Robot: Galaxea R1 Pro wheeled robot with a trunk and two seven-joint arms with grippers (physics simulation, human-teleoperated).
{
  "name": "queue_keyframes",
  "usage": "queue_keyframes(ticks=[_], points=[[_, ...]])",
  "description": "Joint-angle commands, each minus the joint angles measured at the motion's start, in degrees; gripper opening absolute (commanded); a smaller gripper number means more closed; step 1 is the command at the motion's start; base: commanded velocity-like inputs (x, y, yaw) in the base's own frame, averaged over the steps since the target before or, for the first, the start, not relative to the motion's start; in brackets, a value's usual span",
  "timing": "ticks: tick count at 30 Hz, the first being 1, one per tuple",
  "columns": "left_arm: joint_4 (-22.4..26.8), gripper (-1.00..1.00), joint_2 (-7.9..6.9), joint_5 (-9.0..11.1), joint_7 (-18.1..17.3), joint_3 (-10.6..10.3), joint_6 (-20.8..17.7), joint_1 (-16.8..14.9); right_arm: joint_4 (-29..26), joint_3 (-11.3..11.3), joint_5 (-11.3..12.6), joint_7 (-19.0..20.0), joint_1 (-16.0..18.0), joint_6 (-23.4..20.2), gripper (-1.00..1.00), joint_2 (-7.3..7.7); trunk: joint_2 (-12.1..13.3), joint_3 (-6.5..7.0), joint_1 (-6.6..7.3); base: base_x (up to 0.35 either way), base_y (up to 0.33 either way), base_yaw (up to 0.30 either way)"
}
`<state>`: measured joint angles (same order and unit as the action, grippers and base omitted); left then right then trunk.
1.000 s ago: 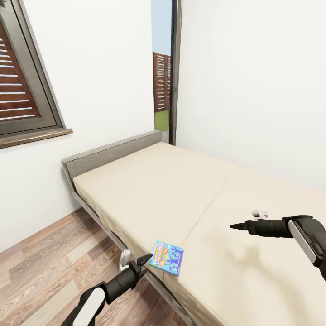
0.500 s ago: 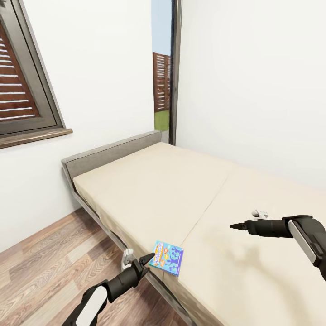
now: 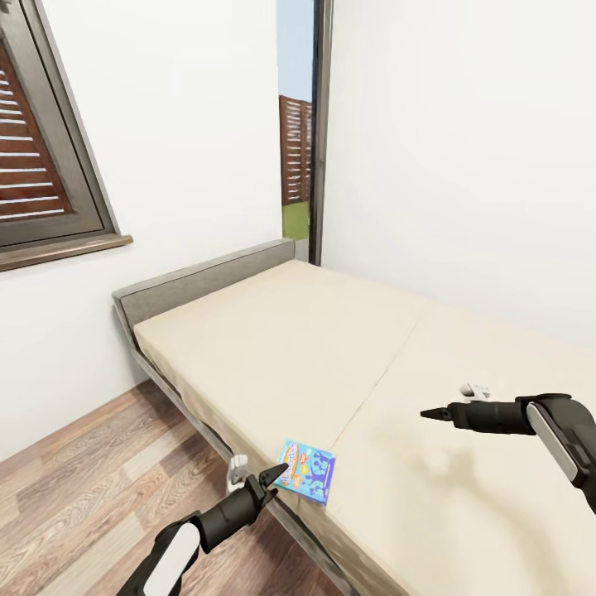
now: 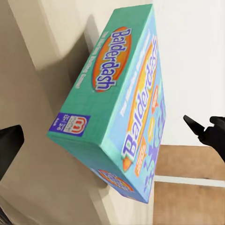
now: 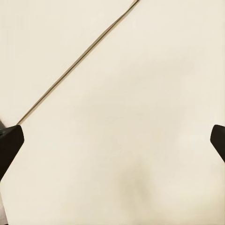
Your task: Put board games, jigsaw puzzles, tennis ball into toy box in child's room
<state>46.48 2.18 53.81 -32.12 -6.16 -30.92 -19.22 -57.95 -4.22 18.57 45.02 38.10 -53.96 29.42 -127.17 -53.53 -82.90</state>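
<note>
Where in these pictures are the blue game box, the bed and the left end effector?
Balderdash game box point(image 3: 307, 470), head view: middle of its blue lid.
Bed point(image 3: 306, 348), head view: bare beige mattress top.
Left end effector point(image 3: 266, 478), head view: midway between its dark fingertips, beside the box.

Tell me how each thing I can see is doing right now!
Small blue patterned Balderdash game box: flat on the mattress at its edge, not gripped.
Low beige mattress bed: holding that box.
Left tool: open, at the box.
Right tool: open, above the mattress, holding nothing.

Head camera overlooks the bed point(image 3: 348, 356); the right wrist camera faces its mattress closely, the left one the game box
</note>
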Motion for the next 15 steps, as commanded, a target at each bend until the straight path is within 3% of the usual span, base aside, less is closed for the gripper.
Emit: queue_keyframes(ticks=[1,15], points=[[0.01,1.00,0.00,0.48,0.05,0.01,-0.45,-0.03,-0.01,-0.09,0.07,0.07,0.05,-0.24,1.00,0.05,-0.02,-0.05,0.01,0.000,0.000,-0.028],[0.01,1.00,0.12,0.26,-0.14,0.01,-0.45,-0.03,-0.02,-0.09,0.07,0.07,0.05,-0.23,1.00,0.03,-0.02,-0.05,0.01,0.000,0.000,-0.094]])
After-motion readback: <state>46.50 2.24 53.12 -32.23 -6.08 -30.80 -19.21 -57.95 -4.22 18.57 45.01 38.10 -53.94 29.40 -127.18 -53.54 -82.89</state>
